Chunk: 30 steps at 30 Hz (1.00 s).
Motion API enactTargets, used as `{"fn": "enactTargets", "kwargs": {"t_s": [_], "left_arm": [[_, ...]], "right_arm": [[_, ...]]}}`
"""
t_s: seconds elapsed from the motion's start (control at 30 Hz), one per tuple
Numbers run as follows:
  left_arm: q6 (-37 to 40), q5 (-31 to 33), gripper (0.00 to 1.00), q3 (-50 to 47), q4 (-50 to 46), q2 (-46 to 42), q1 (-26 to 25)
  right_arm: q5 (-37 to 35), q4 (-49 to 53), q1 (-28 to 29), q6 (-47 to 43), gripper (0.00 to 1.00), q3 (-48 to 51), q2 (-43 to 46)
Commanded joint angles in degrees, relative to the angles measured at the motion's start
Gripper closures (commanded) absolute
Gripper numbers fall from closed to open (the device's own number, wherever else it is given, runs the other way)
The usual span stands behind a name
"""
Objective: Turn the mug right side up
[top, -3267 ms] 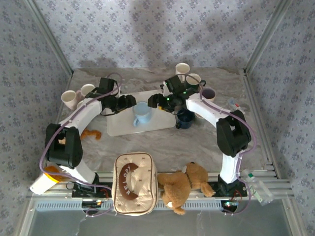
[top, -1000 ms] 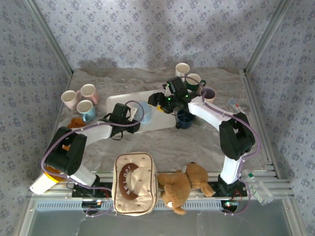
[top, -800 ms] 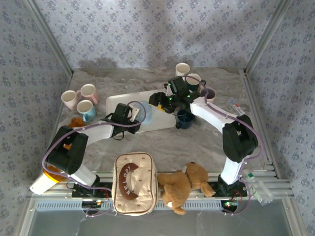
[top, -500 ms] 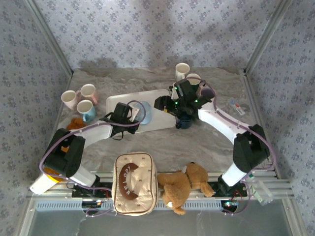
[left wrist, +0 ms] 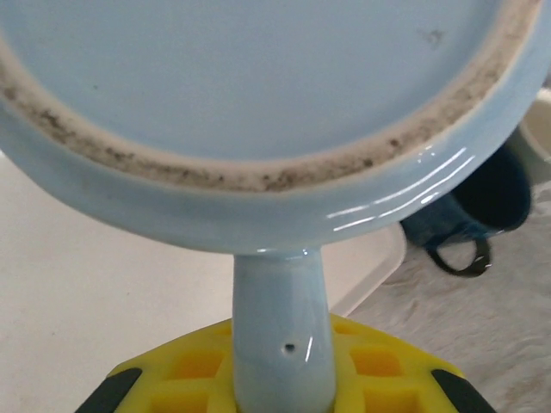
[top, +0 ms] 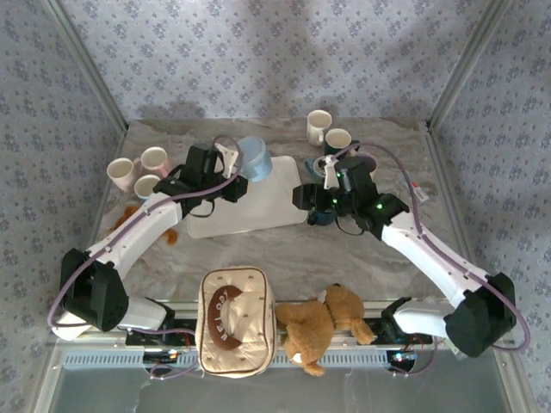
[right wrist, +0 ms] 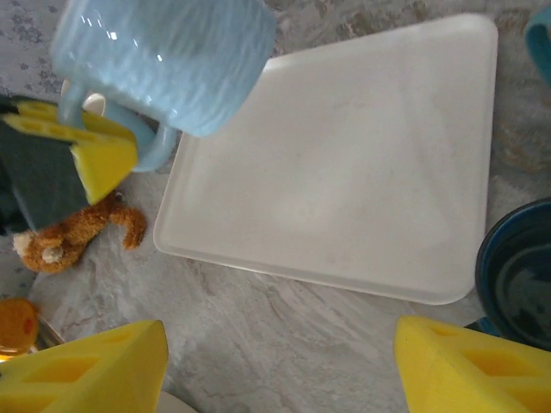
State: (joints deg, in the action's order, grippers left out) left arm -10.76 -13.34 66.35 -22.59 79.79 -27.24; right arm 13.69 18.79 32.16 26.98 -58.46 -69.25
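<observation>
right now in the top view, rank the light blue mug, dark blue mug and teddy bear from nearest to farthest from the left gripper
1. light blue mug, gripped by its handle in the left gripper
2. dark blue mug, off to the right, mid-table
3. teddy bear, at the near edge

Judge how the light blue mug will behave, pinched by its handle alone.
The light blue mug looks glazed and glossy, so its handle may slip or pivot in the left claw. Held off-centre, the body probably wants to swing down. It looks ceramic: likely to chip if dropped onto the tray.
</observation>
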Motion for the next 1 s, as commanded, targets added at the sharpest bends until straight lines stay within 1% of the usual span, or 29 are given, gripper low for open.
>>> {"fn": "enactTargets", "kwargs": {"t_s": [0.0, 0.1, 0.23, 0.33, 0.4, 0.47, 0.6, 0.7, 0.8, 0.9, 0.97], "left_arm": [[-3.56, -4.86, 1.0, 5.9, -3.19, -2.62, 0.5], [-6.26, -7.63, 1.0, 9.04, -6.19, -2.32, 0.86], [-11.03, -11.24, 1.0, 13.99, -11.81, -1.13, 1.91], [-16.78, -14.66, 1.0, 15.83, -14.0, -0.61, 3.12], [-21.07, -17.99, 1.0, 16.66, -14.63, -0.12, 4.35], [-25.24, -19.7, 1.0, 16.72, -14.62, -0.05, 5.17], [-28.95, -21.17, 1.0, 17.28, -14.35, -0.55, 5.4], [-32.8, -23.11, 1.0, 17.58, -13.49, -0.6, 5.71], [-36.9, -25.44, 1.0, 17.36, -12.49, -0.51, 5.71], [-40.95, -26.04, 1.0, 16.91, -11.44, -0.81, 5.63], [-44.47, -26.21, 1.0, 15.32, -9.07, -1.83, 5.62]], "right_arm": [[-2.22, -3.38, -0.27, -7.65, 0.28, 2.92, 3.38], [-2.11, -7.21, -0.39, -11.34, 0.3, 5.9, 6.0], [-0.95, -12.79, -0.44, -19.26, 0.32, 9.9, 9.35], [-1.31, -14.41, -0.48, -25.5, 0.32, 11.46, 11.11], [-1.11, -15.28, -0.36, -29.52, 0.29, 12.41, 12.13], [-0.98, -17.07, -0.36, -33.92, 0.28, 13.77, 12.99], [-1.48, -22.45, -0.4, -39.98, 0.27, 17.18, 13.85], [-2.14, -26.36, -0.42, -42.91, 0.26, 18.79, 12.76], [-2.35, -27.86, -0.36, -44.6, 0.27, 17.67, 10.1], [-1.97, -30.83, -0.05, -45.95, 0.28, 16.93, 7.34], [-0.86, -33.26, 0.06, -45.96, 0.29, 16.46, 5.65]]}}
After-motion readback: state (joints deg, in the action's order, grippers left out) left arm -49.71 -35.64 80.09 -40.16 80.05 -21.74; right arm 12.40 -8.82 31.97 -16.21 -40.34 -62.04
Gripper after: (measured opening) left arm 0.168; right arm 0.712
